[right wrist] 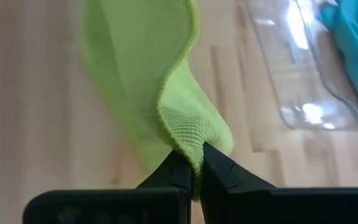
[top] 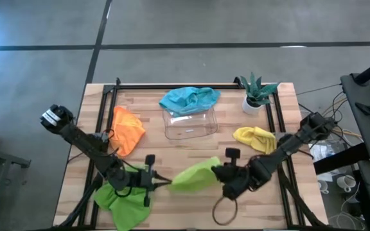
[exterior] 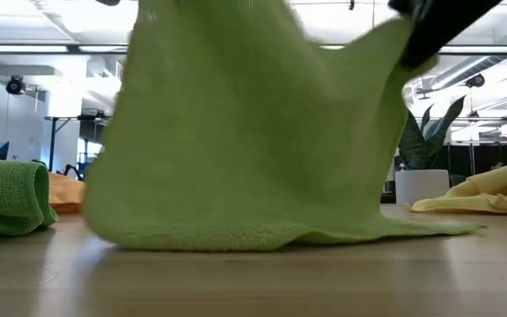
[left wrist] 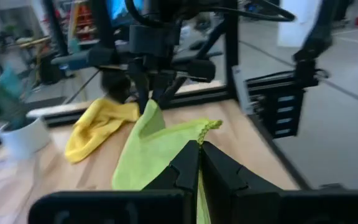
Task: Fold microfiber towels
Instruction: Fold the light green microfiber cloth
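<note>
A lime towel [top: 194, 175] is held stretched above the front middle of the tabletop [top: 191, 144], its lower edge dragging on the wood. The left tool [top: 161, 182] is clamped on one corner, the right tool [top: 214, 171] on the opposite one. If the tools are pulled further apart, a corner could slip free; if moved unevenly, the fold would likely be skewed.

Five towels are counted: two lime, the second [top: 122, 202] lying front left, one orange [top: 127, 130], one teal [top: 189, 99] draped on one clear tray [top: 190, 127], one yellow [top: 254, 137]. One plant [top: 257, 92] is seen.

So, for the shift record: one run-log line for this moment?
left gripper: shut on lime green towel | right gripper: shut on same towel | towel: partly lifted
</note>
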